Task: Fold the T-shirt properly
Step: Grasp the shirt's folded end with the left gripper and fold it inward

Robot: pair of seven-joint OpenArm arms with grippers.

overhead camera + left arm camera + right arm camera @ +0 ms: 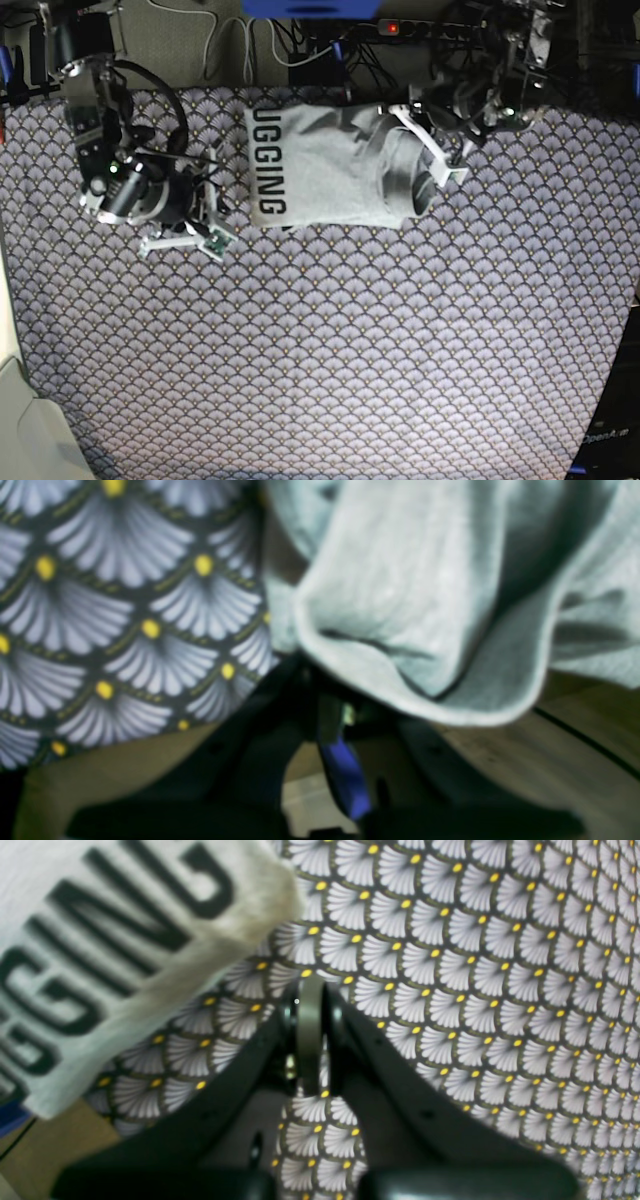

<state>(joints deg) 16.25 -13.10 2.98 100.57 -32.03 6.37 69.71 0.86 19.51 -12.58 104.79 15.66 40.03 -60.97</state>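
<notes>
Two arms are showing on my screens, one garment, one patterned cloth.

Item one, the T-shirt [330, 170]: I am seeing it lying at the far middle of the fan-patterned cloth [330, 340], light grey, partly folded, its black block lettering [268, 168] running along the edge nearest the right arm. The opposite side is bunching up into raised folds where the left arm is meeting it.

Item two, the left gripper [440, 165]: I am reading its jaws as clenched on the T-shirt's bunched edge. In the left wrist view, which is coming through blurred, a hemmed fold of grey fabric [425, 630] is draping right over the dark fingers [345, 775], something blue showing between them. The patterned cloth is filling the left of that view, and bare wood-toned surface [550, 765] is lying at the lower right.

Item three, the right gripper [205, 235]: I am seeing it hanging just beside the lettered edge, apart from it. In the right wrist view its jaws are pressing together on nothing, the fingers [310, 1035] closing over the patterned cloth, with the lettered corner of the T-shirt at the upper left.
</notes>
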